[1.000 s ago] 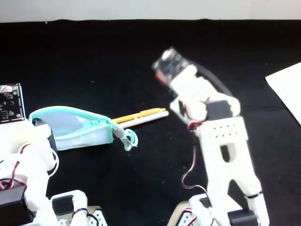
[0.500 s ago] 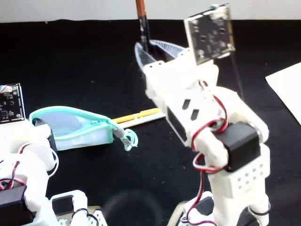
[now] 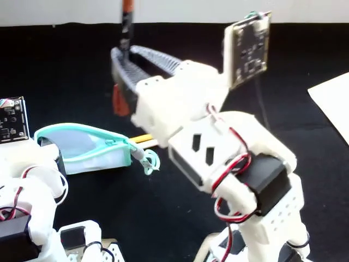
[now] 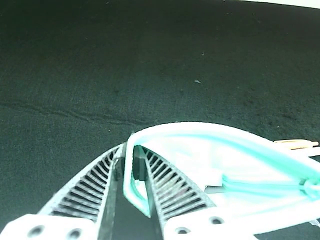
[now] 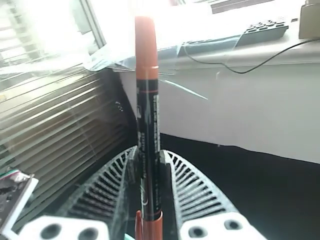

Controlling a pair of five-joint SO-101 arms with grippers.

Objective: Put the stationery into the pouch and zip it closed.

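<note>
Pouch point(image 3: 87, 150) of soft mint fabric lay on the black, felt-like cloth point(image 3: 65, 71), its mouth gaping in a long curved loop. I had my left gripper point(image 4: 134, 167) clenched on the pouch's rim, the ribbed lattice fingers point(image 4: 90, 192) pinching the fabric at the end opposite the ring-shaped zipper pull point(image 3: 150, 162). My right gripper point(image 5: 148, 152) was up off the cloth on the pull side of the pouch, grasping a slim round marker point(image 5: 146, 90) with a dark barrel and orange ends, which stood roughly upright between its own ribbed fingers. A smooth yellow pen point(image 3: 143, 138) lay on the cloth just beside the pouch's pull end, mostly hidden under the right arm. A flat white sheet point(image 3: 332, 103) sat well apart from the pouch, past that arm.
</note>
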